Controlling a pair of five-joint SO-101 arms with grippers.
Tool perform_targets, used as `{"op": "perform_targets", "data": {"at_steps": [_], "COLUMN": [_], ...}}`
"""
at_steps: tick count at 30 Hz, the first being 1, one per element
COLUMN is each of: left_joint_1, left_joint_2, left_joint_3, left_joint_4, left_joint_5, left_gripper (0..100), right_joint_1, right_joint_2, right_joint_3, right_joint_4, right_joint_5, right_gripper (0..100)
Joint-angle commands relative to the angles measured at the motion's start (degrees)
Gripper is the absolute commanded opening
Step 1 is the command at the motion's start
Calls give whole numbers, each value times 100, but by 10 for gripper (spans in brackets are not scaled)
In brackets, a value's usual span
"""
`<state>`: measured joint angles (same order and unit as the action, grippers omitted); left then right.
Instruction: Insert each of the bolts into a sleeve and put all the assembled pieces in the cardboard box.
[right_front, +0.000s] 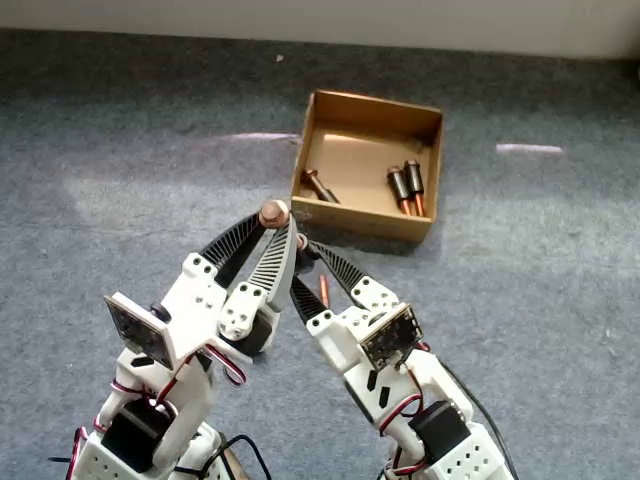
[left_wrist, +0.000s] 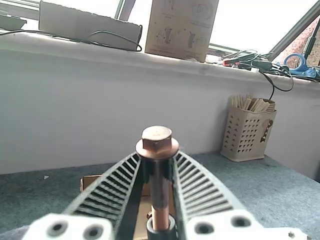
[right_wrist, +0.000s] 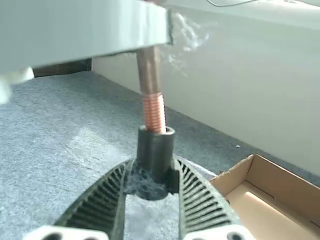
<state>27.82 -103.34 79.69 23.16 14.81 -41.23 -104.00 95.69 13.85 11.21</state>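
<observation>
Beside the cardboard box (right_front: 362, 220), left gripper (left_wrist: 157, 159) clamps the bolt (left_wrist: 159, 195) upright, tip straight down into the sleeve (right_wrist: 156, 147) pinched by right gripper (right_wrist: 153, 171).

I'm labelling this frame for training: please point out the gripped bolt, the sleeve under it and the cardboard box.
bolt (left_wrist: 160, 190): left wrist view, on its smooth shank below the head.
sleeve (right_wrist: 156, 150): right wrist view, on its dark outer wall.
cardboard box (right_front: 365, 222): high view, on its near side wall.
</observation>
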Motion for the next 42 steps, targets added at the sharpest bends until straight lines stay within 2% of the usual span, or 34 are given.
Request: {"op": "perform_targets", "data": {"at_steps": [1, 7, 10, 14, 20, 26, 31, 34, 42], "left_joint_1": [127, 154, 136, 136, 136, 163, 127, 127, 101], "left_joint_2": [31, 31, 31, 31, 31, 22, 22, -31, -31], "left_joint_3": [-31, -31, -40, -75, -75, -189, -259, -233, 382], "left_joint_4": [149, 325, 475, 668, 712, 1240, 1310, 1310, 1310], "left_joint_5": [-141, -475, -475, -492, -501, -501, -519, -967, -2708], "left_gripper": [7, 19, 75, 91, 109, 168, 164, 155, 5], "right_joint_1": [-48, -40, -40, 22, 567, 1156, 1314, 1314, 1323], "right_joint_2": [-119, -119, -119, -119, -119, -66, -110, -110, -110], "right_joint_3": [822, 822, 822, 822, 822, 822, 822, 822, 822], "right_joint_4": [-321, -875, -910, -892, -884, -848, -180, 233, 1112], "right_joint_5": [167, 914, 923, 897, 888, 888, 888, 888, 888], "right_gripper": [5, 5, 5, 5, 5, 5, 5, 5, 5]}}
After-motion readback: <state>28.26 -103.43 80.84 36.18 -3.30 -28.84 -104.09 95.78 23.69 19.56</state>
